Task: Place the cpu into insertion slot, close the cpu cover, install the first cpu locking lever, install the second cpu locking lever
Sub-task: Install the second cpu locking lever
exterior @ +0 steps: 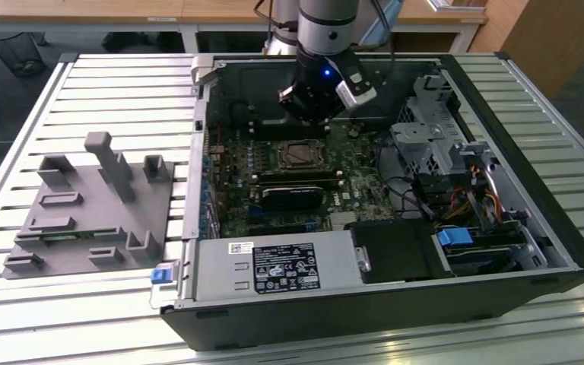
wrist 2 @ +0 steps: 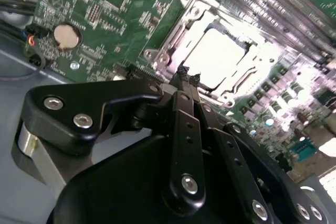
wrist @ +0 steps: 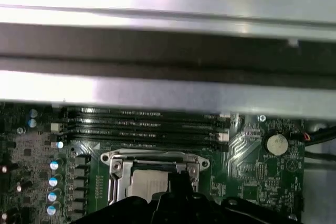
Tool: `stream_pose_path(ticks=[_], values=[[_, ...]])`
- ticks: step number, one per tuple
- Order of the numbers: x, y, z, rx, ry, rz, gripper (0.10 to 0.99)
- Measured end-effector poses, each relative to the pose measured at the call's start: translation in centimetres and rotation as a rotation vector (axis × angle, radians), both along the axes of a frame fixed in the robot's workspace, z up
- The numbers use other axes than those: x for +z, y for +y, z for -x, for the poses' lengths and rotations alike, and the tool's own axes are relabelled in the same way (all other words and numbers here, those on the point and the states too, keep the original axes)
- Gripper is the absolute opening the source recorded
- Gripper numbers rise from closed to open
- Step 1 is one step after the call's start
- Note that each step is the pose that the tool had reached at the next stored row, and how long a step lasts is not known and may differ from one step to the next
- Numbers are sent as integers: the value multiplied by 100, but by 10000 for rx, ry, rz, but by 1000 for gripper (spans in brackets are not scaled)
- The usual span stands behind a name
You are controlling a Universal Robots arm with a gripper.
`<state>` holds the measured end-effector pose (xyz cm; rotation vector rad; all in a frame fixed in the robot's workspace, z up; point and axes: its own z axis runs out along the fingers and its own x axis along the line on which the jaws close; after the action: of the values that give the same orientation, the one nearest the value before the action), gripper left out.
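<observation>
A: Where is the hand (exterior: pixel 312 114) seen?

B: In the exterior view it is held inside the open computer case (exterior: pixel 535 251), just above the green motherboard (exterior: pixel 233 199) and close beside the socket. In the second wrist view the hand (wrist 2: pixel 184 74) is seen with its black fingers (wrist 2: pixel 185 124) drawn together to a narrow tip, and nothing is gripped between them. The tip is poised at the edge of the cpu cover (wrist 2: pixel 173 51).

A: And the cpu?

B: The cpu (wrist 2: pixel 214 59) is seated in the insertion slot (exterior: pixel 298 154), its pale metal top framed by the cover, which is lain flat around it. In the first wrist view the same cpu (wrist: pixel 148 184) is shown within the silver cover (wrist: pixel 114 174), with the hand's dark tip (wrist: pixel 181 182) at its side.

A: What is found further out?

B: A round coin battery (wrist 2: pixel 66 36) is mounted on the board, and long black memory slots (wrist: pixel 142 127) are set beside the socket. A grey fixture (exterior: pixel 94 209) is placed on the slatted worktop (exterior: pixel 28 99), on the exterior view's left of the case.
</observation>
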<state>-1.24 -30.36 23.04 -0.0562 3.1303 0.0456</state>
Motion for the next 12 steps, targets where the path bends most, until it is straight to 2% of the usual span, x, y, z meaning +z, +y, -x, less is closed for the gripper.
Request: stream_pose_path(ticks=[12], values=[[0, -310, 0, 1, 1, 1, 106]])
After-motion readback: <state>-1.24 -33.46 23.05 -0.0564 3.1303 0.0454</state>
